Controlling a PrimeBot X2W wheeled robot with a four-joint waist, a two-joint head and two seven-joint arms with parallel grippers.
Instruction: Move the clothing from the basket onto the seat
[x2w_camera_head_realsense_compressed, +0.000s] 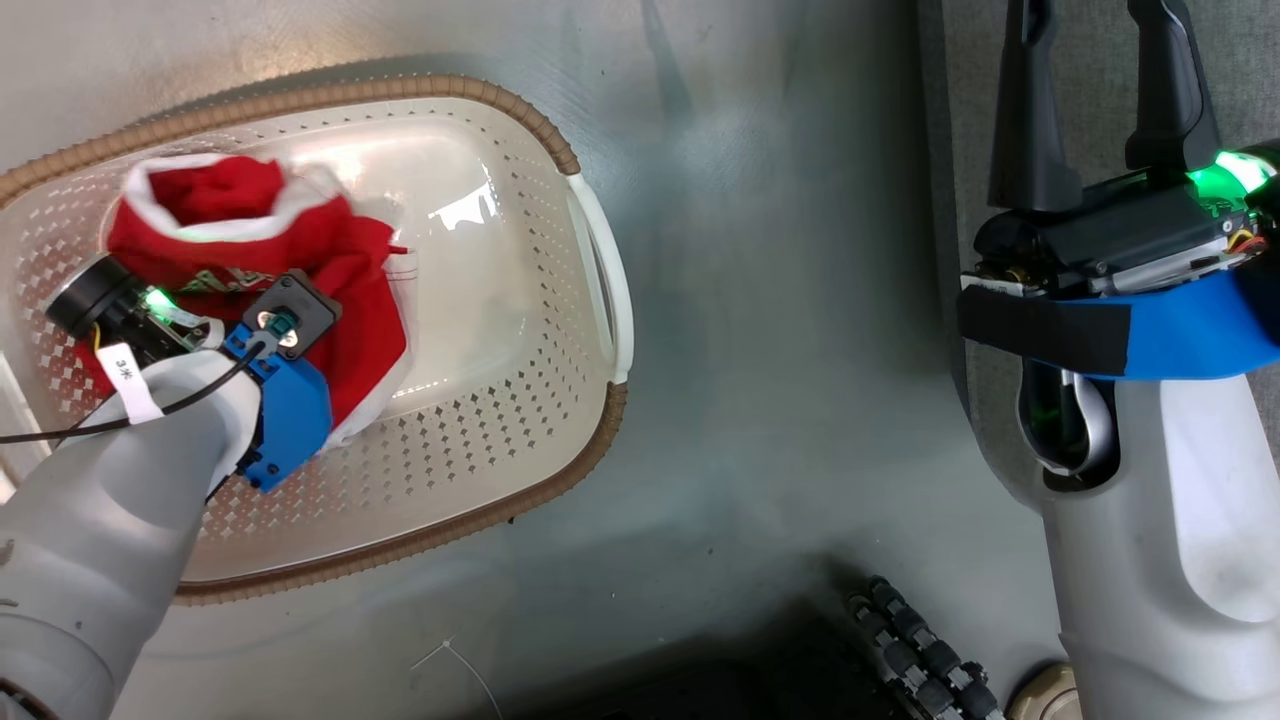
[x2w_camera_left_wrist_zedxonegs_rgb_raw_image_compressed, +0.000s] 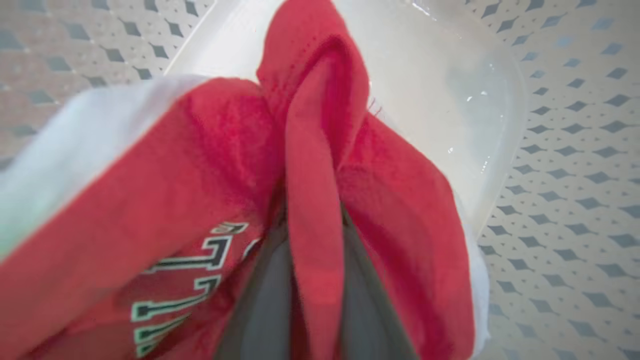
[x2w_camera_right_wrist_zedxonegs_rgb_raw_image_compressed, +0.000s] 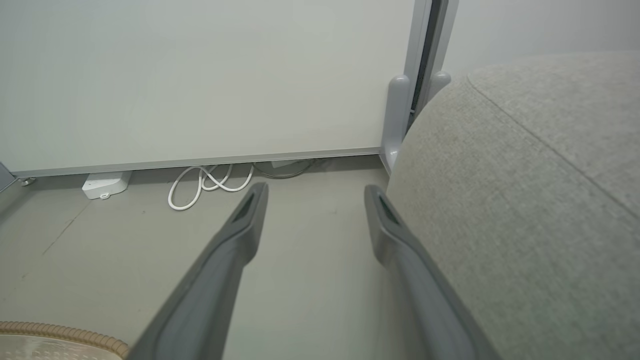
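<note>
Grey woven upholstery is bulking up on the robot's right: the seat (x2w_camera_right_wrist_zedxonegs_rgb_raw_image_compressed: 525, 200), much the biggest thing around, is standing well apart from the load it is meant to receive. Across a stretch of floor (x2w_camera_head_realsense_compressed: 780, 350), on the robot's left, the basket (x2w_camera_head_realsense_compressed: 480, 400) is sitting with its brown rim up. The clothing (x2w_camera_head_realsense_compressed: 340, 270) is lying bunched against its far-left wall, so everything to be moved is inside it. The left gripper (x2w_camera_left_wrist_zedxonegs_rgb_raw_image_compressed: 312, 235) is reaching down into that heap, and its jaws are clamping a raised red fold, one dark finger (x2w_camera_left_wrist_zedxonegs_rgb_raw_image_compressed: 260, 310) pressing on each side. Pinching a ridge like that looks like the way to lift soft cloth that offers no firm edge. The right gripper (x2w_camera_right_wrist_zedxonegs_rgb_raw_image_compressed: 315, 195) is hanging beside the seat's rounded flank with jaws spread wide and nothing between them, seemingly parked out of the way.
</note>
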